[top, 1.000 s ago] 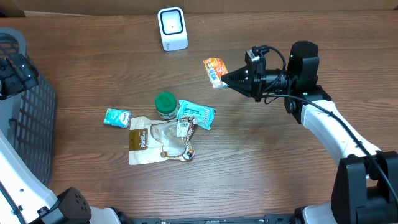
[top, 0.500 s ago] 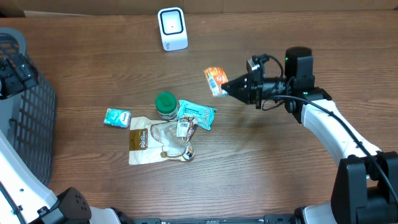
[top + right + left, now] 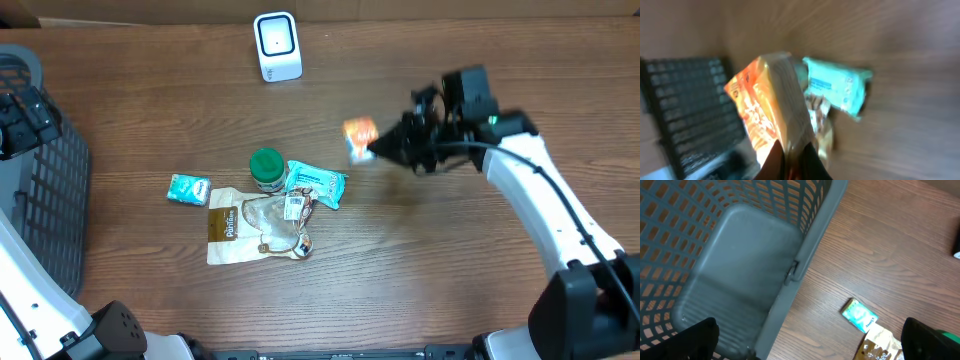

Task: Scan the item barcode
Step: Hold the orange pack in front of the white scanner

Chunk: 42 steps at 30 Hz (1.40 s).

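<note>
Orange snack packet (image 3: 772, 100) fills the near part of the right wrist view. It is pinched at its lower edge by the right gripper (image 3: 792, 159), fingers clamped tight on it, and is lifted clear of the wooden table (image 3: 420, 280). I judge it is held up so a printed face can be turned to a reader. The view is motion-blurred, no barcode is readable, and I can't tell which face carries it. The overhead view puts the packet in the air right of centre, apart from everything else.

Beyond it is a loose pile mid-table: a teal wrapper (image 3: 316, 184) touches a green-lidded jar (image 3: 266, 168), and both sit at the top edge of a brown-and-clear pouch (image 3: 250, 228). A small teal sachet (image 3: 188, 189) lies just left of the pouch, touching its corner. All but the jar lie flat, likely waiting their turn.

Further left is a dark mesh basket (image 3: 40, 200) at the table edge, probably the drop for scanned goods, with nothing seen in it from the left wrist view. The left gripper (image 3: 810, 345) hangs over its rim, fingers spread wide, holding nothing, parked out of the way.

Farthest is the white scanner (image 3: 277, 46), upright at the back edge, window facing up, well apart from the packet and up-left of it. Step in hand: carry and orient the packet toward that window; scan not yet done
</note>
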{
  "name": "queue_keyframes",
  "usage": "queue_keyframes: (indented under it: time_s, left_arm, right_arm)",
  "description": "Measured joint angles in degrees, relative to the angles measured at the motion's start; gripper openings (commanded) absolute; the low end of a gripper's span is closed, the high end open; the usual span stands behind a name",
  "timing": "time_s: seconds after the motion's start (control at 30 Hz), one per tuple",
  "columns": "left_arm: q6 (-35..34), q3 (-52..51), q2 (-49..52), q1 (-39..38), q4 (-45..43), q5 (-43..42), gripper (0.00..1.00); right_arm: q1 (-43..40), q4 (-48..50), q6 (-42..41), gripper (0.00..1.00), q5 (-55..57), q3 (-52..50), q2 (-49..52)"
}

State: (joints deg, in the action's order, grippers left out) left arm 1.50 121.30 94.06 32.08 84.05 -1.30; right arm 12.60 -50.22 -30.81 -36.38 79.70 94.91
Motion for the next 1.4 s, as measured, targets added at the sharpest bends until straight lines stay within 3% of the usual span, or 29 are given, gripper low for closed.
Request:
queue_keyframes:
  time_s: [0.17, 0.33, 0.63, 1.03, 1.4]
  left_arm:
    - [0.0, 0.0, 0.0, 0.0, 0.0, 0.02, 1.0]
    - [0.0, 0.0, 0.0, 0.0, 0.0, 0.0, 1.0]
    - [0.0, 0.0, 0.0, 0.0, 0.0, 0.02, 1.0]
    - [0.0, 0.0, 0.0, 0.0, 0.02, 0.02, 1.0]
    - [0.0, 0.0, 0.0, 0.0, 0.0, 0.02, 1.0]
  right_arm:
    - [5.81, -8.33, 5.51, 0.04, 16.57, 22.32, 4.79]
    - [11.17, -6.23, 12.2, 0.04, 33.55, 37.57, 13.22]
    - [17.86, 15.56, 29.49, 0.04, 55.71, 39.36, 28.65]
    - [20.85, 51.01, 51.1, 0.04, 60.81, 39.32, 41.42]
    - [20.85, 59.17, 62.6, 0.04, 58.34, 39.32, 50.88]
